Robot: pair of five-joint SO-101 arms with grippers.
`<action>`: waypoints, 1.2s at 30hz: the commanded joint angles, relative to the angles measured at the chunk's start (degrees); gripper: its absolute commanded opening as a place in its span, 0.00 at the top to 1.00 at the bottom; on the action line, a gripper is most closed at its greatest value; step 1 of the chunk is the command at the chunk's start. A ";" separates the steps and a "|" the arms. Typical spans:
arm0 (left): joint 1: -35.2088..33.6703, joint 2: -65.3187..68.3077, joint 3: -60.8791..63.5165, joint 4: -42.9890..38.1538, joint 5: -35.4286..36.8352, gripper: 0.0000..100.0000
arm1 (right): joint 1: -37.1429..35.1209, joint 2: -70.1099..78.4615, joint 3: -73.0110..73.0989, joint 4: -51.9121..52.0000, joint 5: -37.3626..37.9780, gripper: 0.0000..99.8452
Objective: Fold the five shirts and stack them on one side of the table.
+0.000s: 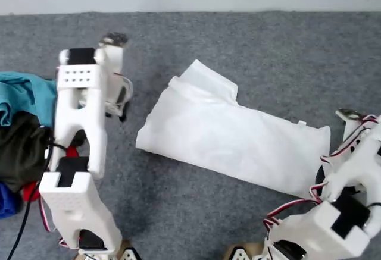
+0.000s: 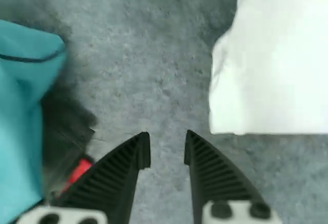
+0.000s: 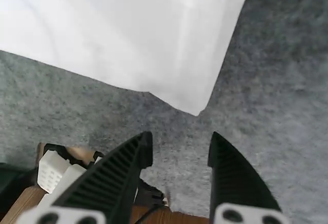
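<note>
A white shirt (image 1: 229, 135), folded into a long band, lies slanted across the middle of the grey carpeted table. My left gripper (image 2: 167, 144) hangs open over bare carpet, apart from the white shirt's (image 2: 271, 60) corner at its left end. In the high view this left gripper (image 1: 121, 106) sits just left of the shirt. My right gripper (image 3: 180, 146) is open above the carpet, a short way off the corner of the white shirt (image 3: 128, 29) at its other end. Nothing is between either pair of fingers.
A heap of other shirts lies at the table's left edge: teal (image 1: 24, 93), dark (image 1: 21, 147), blue (image 1: 7, 200) and a bit of red (image 1: 30, 191). The teal shirt (image 2: 23, 111) is close beside my left gripper. The right arm's wooden base (image 3: 46, 183) is behind its gripper.
</note>
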 commanded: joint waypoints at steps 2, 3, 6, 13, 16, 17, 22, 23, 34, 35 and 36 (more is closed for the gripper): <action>7.38 -2.99 3.91 -0.70 -1.58 0.88 | 0.22 -8.66 -0.35 0.84 0.35 0.81; 8.62 -2.99 4.88 -2.02 -1.58 0.87 | 0.22 -11.03 -0.18 0.84 0.35 0.81; 10.55 -0.44 6.73 -5.54 -1.49 0.83 | 0.04 -17.45 -0.09 0.84 0.26 0.81; 10.46 12.92 1.45 -8.44 -1.49 0.82 | -0.04 -23.78 -0.09 0.84 -3.16 0.81; 10.37 17.23 -1.45 -8.44 -1.49 0.82 | -0.04 -24.22 0.00 1.63 -3.25 0.81; 10.46 18.46 -1.98 -8.44 -1.49 0.82 | -0.04 -24.22 0.00 2.24 -3.25 0.81; 11.08 23.38 -2.42 -9.58 -1.49 0.82 | -0.04 -24.31 0.00 3.30 -3.25 0.81; 11.34 23.91 -2.42 -9.58 -1.49 0.83 | -0.04 -24.31 0.00 3.30 -3.34 0.81; 15.21 24.70 -2.86 -1.23 -1.67 0.99 | -0.04 -24.31 0.00 2.86 -3.34 0.81; 14.59 24.62 -3.21 0.00 -2.02 0.99 | -0.04 -24.31 0.00 2.77 -3.43 0.81; 13.80 24.62 -3.47 1.14 -2.90 0.99 | -0.04 -24.31 0.00 2.68 -3.78 0.81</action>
